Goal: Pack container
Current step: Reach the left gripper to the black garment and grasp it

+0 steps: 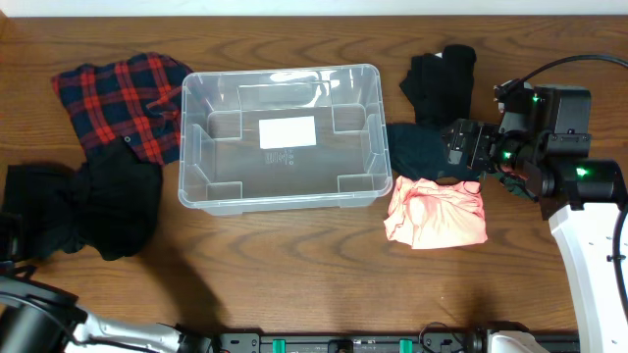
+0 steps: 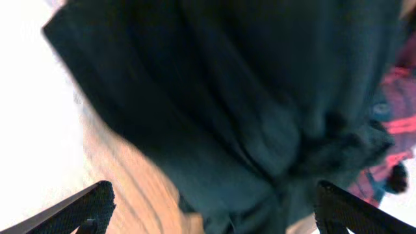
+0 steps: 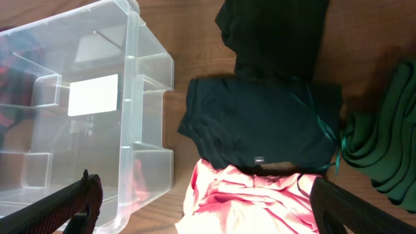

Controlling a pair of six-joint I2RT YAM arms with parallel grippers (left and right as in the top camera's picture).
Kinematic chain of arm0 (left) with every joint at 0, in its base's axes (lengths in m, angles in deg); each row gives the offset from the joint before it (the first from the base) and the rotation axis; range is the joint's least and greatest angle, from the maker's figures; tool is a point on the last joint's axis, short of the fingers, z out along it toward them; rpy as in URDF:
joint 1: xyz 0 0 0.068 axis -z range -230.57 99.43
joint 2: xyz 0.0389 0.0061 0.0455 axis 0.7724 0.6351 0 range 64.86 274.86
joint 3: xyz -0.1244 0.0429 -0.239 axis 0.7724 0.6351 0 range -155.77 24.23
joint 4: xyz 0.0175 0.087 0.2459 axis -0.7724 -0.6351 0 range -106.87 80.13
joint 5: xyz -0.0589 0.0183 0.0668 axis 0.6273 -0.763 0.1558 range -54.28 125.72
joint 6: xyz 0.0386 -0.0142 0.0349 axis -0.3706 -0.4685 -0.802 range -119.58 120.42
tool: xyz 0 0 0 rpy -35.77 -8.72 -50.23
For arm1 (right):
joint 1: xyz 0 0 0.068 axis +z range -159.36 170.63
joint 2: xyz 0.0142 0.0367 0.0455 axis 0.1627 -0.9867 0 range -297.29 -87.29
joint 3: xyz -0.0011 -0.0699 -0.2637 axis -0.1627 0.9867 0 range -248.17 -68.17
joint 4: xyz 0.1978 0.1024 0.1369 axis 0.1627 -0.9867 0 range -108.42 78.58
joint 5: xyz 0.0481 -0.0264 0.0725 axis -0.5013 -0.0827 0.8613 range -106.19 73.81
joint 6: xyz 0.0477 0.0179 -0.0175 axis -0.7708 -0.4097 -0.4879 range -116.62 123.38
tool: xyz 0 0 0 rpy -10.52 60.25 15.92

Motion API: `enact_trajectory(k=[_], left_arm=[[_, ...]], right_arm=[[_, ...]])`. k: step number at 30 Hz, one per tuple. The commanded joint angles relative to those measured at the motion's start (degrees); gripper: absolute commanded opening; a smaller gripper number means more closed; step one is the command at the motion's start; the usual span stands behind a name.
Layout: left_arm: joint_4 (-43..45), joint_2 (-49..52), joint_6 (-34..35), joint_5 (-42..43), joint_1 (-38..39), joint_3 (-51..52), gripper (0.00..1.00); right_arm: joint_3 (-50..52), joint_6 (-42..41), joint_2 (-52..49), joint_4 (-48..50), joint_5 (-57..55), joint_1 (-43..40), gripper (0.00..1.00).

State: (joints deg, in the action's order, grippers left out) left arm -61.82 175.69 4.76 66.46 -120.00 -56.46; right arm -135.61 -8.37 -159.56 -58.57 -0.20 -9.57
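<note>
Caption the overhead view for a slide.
Empty container centred; plaid garment and black heap at left; black garment, dark green garment and pink garment at right.

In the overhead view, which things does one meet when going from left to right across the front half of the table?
black crumpled garment → clear rectangular plastic container → pink crumpled garment
</note>
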Motion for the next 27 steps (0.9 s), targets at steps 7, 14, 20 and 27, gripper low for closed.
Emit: enact_trajectory(k=[7, 14, 20, 27], left_arm=[[4.74, 8.9, -2.25, 4.33, 1.6, 0.59, 0.98], [5.46, 8.83, -4.46, 5.07, 2.89, 0.52, 0.98], [4.61, 6.01, -4.28, -3.69, 0.15, -0.09, 0.98], [5.9, 2.36, -4.44, -4.7, -4.15, -1.73, 0.98]], right_arm=[[-0.92, -0.63, -0.02, -0.07, -0.15, -0.48, 0.99], [-0.92, -0.63, 0.0, -0.07, -0.15, -0.48, 0.99], [-0.92, -0.63, 0.0, -0.07, -0.15, -0.48, 0.99], [-0.92, -0.63, 0.0, -0.07, -0.15, -0.48, 0.99]])
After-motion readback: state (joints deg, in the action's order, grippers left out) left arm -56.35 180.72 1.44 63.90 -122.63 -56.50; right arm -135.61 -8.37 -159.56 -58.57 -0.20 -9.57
